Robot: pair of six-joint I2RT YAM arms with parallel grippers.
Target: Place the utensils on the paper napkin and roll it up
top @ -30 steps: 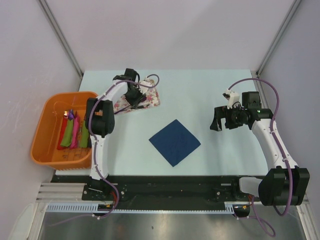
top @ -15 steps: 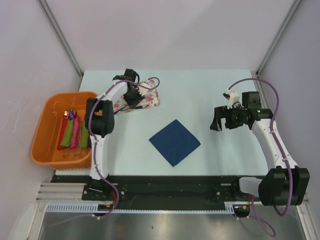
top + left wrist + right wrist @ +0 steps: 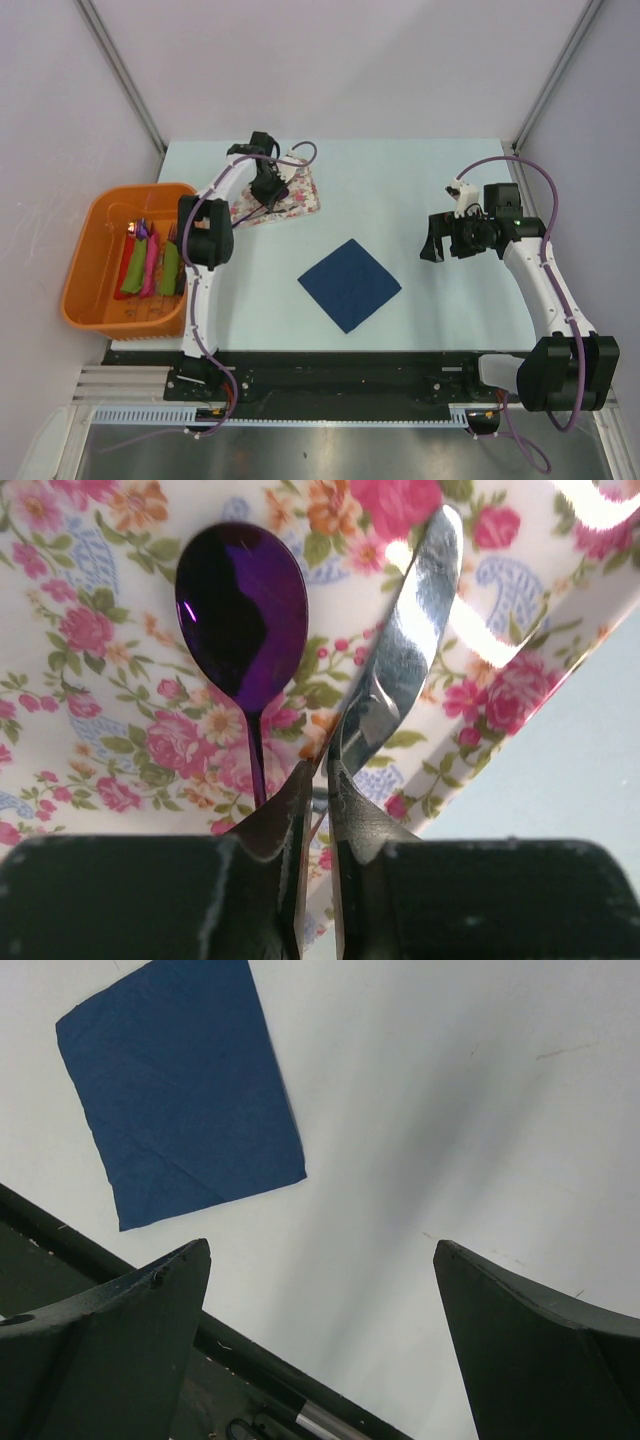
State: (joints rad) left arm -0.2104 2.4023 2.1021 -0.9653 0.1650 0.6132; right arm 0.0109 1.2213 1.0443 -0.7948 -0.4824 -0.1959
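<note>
Purple spoon (image 3: 243, 610) and silver utensil (image 3: 405, 650) sit on the far-left tray (image 3: 308, 198), left claw (image 3: 320, 770) seemingly pinching the silver utensil, right claw (image 3: 322, 1250) gaping; next, carry it to the central napkin (image 3: 350, 284).

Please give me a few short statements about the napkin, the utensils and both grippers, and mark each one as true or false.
1. The navy napkin lies flat on the table with no utensil on it. True.
2. The right gripper holds the purple spoon. False: it is open and empty, and the spoon lies on the floral tray.
3. The left gripper is closed on the silver utensil over the tray. True.
4. The orange basket is empty. False: it holds red, pink and green rolls.
</note>
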